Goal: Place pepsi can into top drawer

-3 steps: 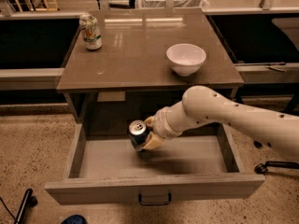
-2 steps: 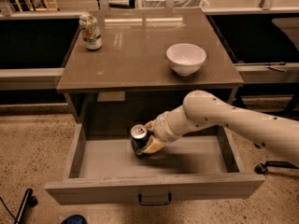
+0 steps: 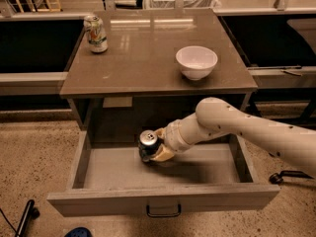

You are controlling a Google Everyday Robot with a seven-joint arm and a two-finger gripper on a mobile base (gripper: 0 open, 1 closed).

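The top drawer (image 3: 163, 199) is pulled open below the counter, with a pale grey inside and a dark handle on its front panel. The pepsi can (image 3: 147, 144), dark blue with a silver top, stands upright inside the drawer, left of centre and close to its floor. My gripper (image 3: 154, 149) reaches in from the right on a white arm and is opening around the can. I cannot tell whether the can's base rests on the drawer floor.
A pale green-white can (image 3: 96, 33) stands on the counter at the back left. A white bowl (image 3: 196, 61) sits on the counter at the right. Dark shelves flank the counter. A black wheel (image 3: 276, 178) is on the floor at the right.
The gripper has lowered the can slightly into the drawer. The green-white can and bowl have not moved.
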